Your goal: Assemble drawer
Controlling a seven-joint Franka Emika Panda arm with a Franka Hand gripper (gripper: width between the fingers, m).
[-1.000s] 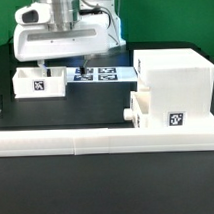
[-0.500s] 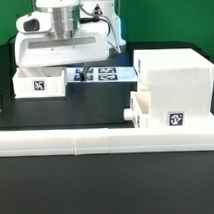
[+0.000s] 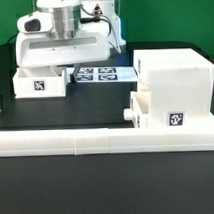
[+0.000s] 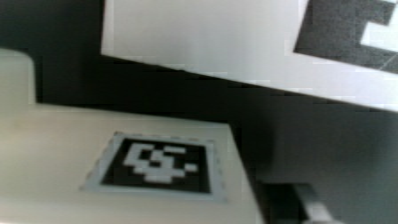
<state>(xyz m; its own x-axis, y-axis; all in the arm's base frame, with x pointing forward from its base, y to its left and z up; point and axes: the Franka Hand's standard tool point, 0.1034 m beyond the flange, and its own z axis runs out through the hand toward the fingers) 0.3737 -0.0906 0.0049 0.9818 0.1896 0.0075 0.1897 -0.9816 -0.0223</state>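
Observation:
The drawer's large white housing stands at the exterior view's right. One knobbed tray sits partly pushed into its lower front, knob sticking out. The second tray, with a tag on its front, stands at the left. My gripper hangs low astride this tray's right end wall, one fingertip hidden by the tray wall, the other in view to its right. In the wrist view the tray's tagged white face takes up the lower left, with one dark finger beside its edge. The jaws are closing and hold nothing.
The marker board lies flat behind the trays and also shows in the wrist view. A long low white border wall runs across the front. The table top is black.
My gripper has moved down a little. The tray and housing have not moved.

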